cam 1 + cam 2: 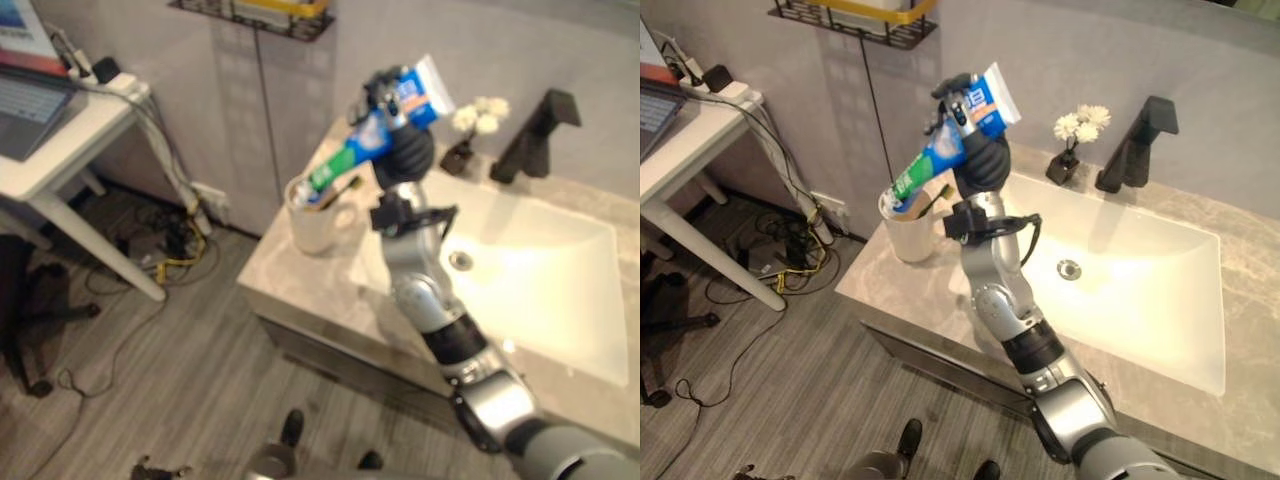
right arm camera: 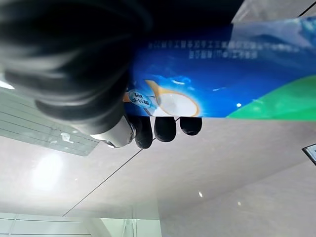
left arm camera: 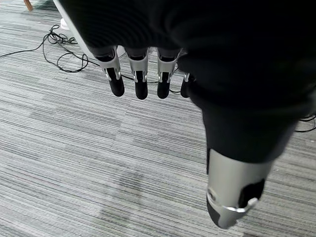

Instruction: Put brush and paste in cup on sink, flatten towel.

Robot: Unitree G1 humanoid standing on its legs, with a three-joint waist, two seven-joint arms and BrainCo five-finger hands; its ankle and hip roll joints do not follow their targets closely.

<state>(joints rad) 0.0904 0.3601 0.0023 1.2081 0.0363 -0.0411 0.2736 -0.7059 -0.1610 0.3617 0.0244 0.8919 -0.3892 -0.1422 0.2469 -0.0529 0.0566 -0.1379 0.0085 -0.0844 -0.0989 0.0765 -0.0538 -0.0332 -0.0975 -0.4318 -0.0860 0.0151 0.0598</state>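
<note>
The right hand [image 1: 975, 125] is clamped on the toothpaste tube [image 1: 952, 135], fingers [image 2: 165, 128] curled round its upper part. The tube slants down to the left, its cap end at the mouth of the cup [image 1: 908, 228]. The cup stands on the sink counter [image 1: 880, 285], near that counter's left edge. A dark-handled stick, probably the brush [image 1: 932, 200], leans out of the cup's right side, though it is too small to be certain.

The main risk is the tube's slant: let go while it leans this far, its long upper half could lever over the rim and drop onto the counter or off the left edge to the floor. Pushing it down could also nudge the cup leftward, or jam the cap against the brush and flick it out. The cup looks light and has little counter to its left, so a sideways shove is the thing to avoid.

Room is better to the right, where the basin [image 1: 1140, 290] lies open, and upward, though a wire shelf [image 1: 855, 25] hangs on the wall above and to the left. The faucet [image 1: 1135, 145] and a small flower vase [image 1: 1068, 150] stand farther right, well apart from the arm.

The left hand [image 3: 143, 74] hangs over the floor with straight, relaxed fingers, holding nothing. I cannot pick out the towel.
</note>
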